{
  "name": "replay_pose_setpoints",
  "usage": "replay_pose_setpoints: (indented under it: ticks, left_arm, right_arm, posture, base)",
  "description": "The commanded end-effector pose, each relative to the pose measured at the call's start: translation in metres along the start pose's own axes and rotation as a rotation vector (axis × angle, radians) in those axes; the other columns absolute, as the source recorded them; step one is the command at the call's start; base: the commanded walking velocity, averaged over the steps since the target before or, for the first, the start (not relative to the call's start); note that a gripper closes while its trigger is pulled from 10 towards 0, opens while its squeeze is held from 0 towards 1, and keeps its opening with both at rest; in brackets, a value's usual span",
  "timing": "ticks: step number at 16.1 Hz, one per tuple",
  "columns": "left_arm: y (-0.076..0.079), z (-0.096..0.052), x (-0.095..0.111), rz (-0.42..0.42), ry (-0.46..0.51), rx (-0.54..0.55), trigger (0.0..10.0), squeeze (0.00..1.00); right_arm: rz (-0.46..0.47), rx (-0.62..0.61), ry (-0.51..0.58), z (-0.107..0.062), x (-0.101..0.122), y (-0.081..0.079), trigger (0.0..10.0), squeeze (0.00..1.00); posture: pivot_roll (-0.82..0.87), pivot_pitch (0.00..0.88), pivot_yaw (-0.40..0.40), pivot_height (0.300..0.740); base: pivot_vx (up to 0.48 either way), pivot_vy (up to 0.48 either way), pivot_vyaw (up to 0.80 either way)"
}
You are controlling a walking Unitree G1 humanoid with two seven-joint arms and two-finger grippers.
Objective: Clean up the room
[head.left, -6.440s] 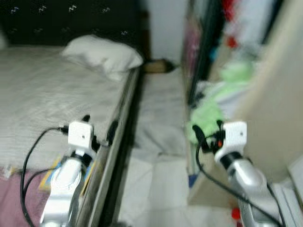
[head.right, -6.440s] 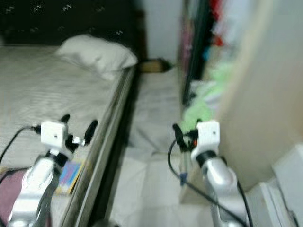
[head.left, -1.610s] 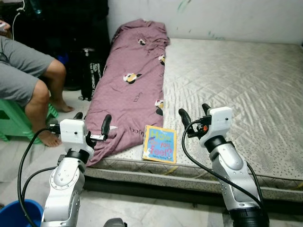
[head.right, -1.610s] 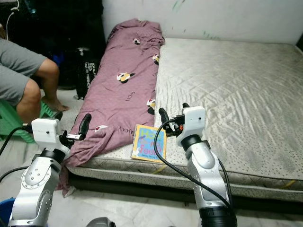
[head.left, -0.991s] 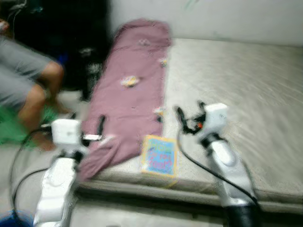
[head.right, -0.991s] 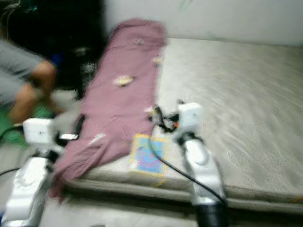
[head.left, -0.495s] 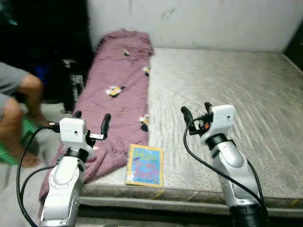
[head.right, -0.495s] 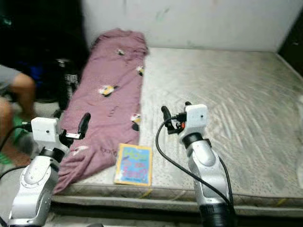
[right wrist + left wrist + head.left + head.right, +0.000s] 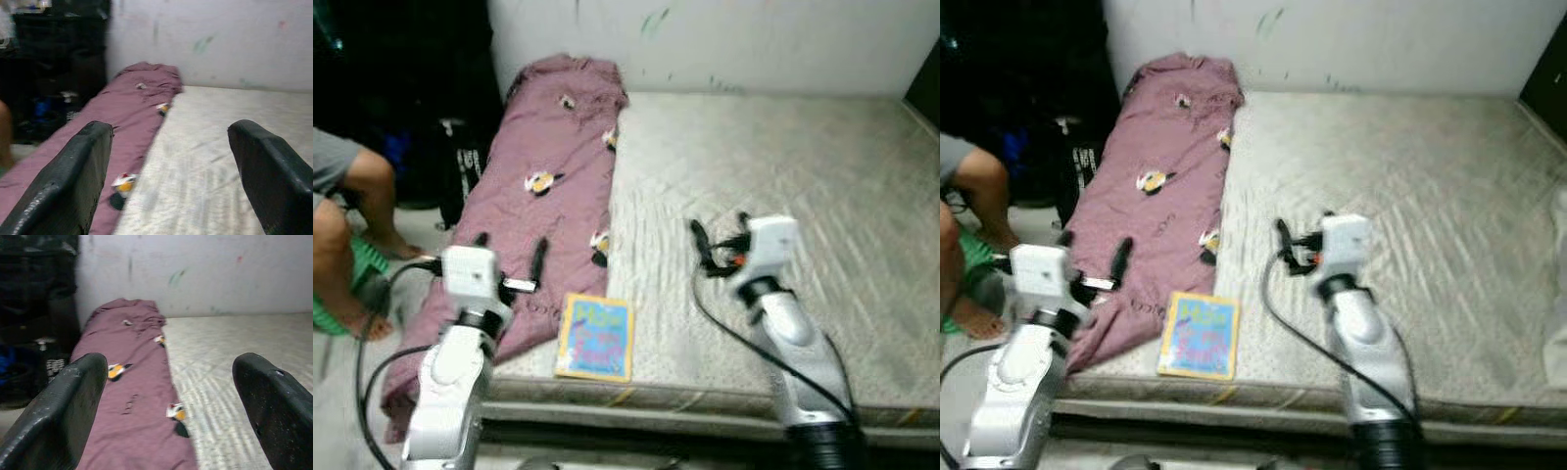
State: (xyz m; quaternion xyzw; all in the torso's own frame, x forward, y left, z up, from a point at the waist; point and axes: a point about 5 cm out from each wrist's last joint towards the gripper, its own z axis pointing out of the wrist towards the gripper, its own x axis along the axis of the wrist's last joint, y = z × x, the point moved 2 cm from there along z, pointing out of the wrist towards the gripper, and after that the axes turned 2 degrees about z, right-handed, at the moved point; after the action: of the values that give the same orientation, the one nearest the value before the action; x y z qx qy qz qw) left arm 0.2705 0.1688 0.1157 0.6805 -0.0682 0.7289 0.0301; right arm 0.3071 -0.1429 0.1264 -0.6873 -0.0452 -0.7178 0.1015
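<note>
A picture book (image 9: 595,338) lies at the mattress's (image 9: 803,176) front edge beside a mauve blanket (image 9: 548,186); left claw (image 9: 509,262) and right claw (image 9: 717,240) hover, apparently wide and empty.

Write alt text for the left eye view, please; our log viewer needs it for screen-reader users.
A bare grey mattress has a mauve patterned blanket lying along its left side and a colourful book at the near edge beside it. The left gripper and the right gripper are raised in front, both open and empty. A seated person's legs show at far left.
</note>
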Motion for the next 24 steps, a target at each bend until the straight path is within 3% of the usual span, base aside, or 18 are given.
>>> replay_pose_setpoints:
  ticks: [1, 17, 24]
  left_arm:
    - [-0.0066, -0.0002, 0.0034, 0.009, 0.006, 0.021, 10.0, 0.00]
    - [-0.0065, 0.0029, 0.0033, 0.013, 0.017, 0.022, 10.0, 0.00]
    - [-0.0020, 0.0023, 0.0076, -0.019, 0.053, -0.026, 10.0, 0.00]
  right_arm:
    - [0.017, 0.010, 0.004, 0.0027, 0.0013, -0.0039, 10.0, 0.00]
    - [-0.011, 0.028, -0.010, 0.0018, -0.0019, -0.0022, 10.0, 0.00]
    - [-0.019, 0.029, -0.007, 0.0017, -0.0015, -0.0020, 10.0, 0.00]
  posture:
    - [0.04, 0.001, -0.012, 0.740]
    - [0.03, 0.000, -0.022, 0.740]
    - [0.03, 0.000, -0.021, 0.740]
  base:
    - [0.000, -0.394, 0.00]
    - [0.000, -0.453, 0.00]
    - [0.035, 0.000, 0.00]
